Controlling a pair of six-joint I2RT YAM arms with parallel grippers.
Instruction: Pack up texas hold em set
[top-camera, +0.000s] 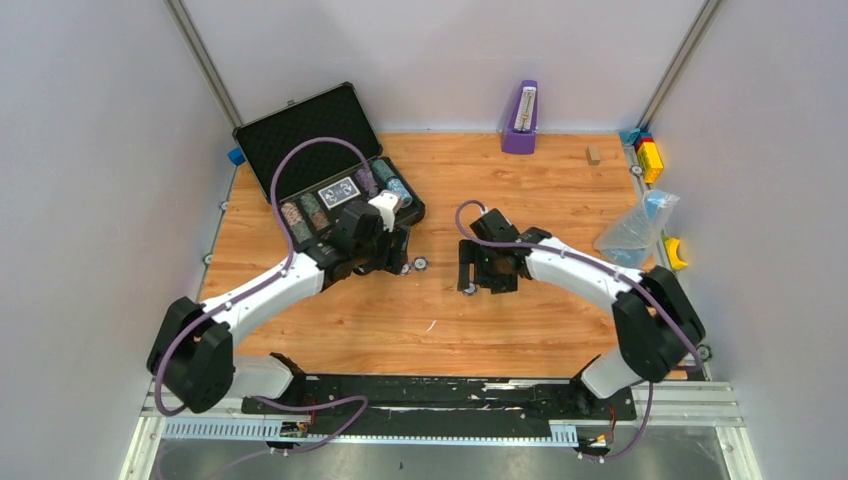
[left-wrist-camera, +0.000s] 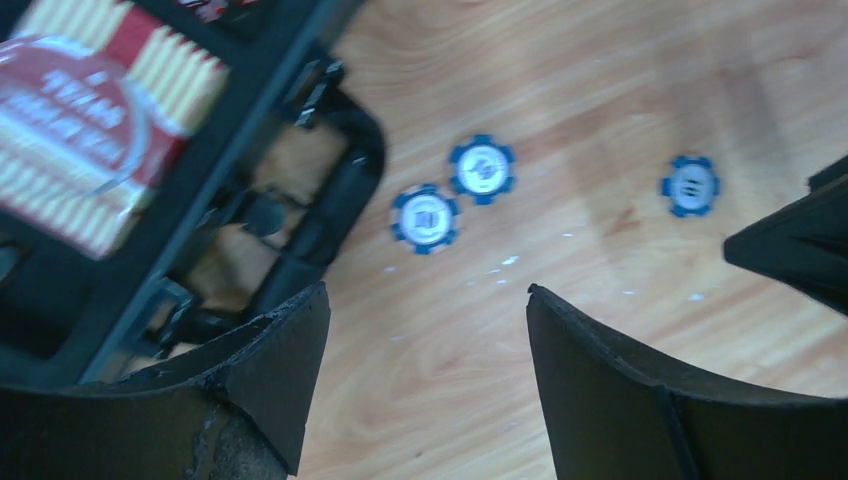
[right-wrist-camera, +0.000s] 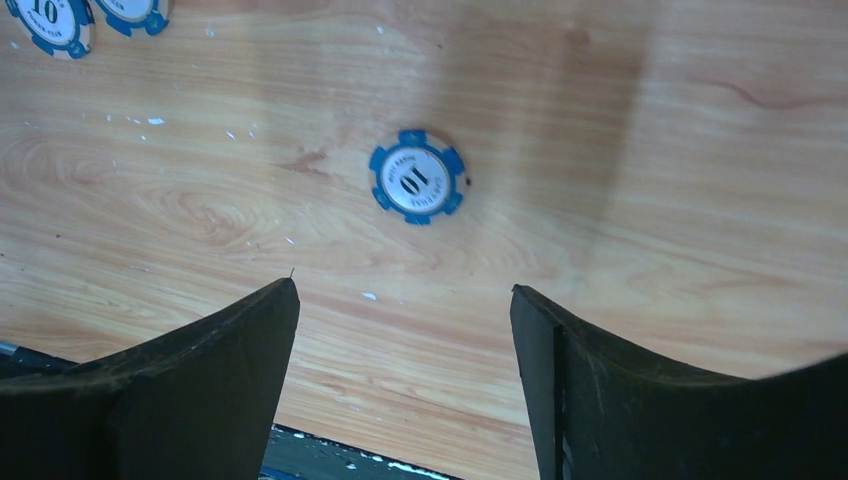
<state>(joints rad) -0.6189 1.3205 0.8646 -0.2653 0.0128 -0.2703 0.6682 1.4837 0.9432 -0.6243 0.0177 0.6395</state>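
Currently: case (top-camera: 300, 128) open; three blue chips (left-wrist-camera: 425, 218) loose on table (left-wrist-camera: 600, 80); left gripper (left-wrist-camera: 428, 292), right gripper (right-wrist-camera: 404, 287) wide, empty.

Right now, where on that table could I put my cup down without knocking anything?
Bare wood lies between the case and the metronome, and along the near edge between the two arms. It is crowded around the blue chips, where the left gripper and right gripper hover, and by the plastic bag.
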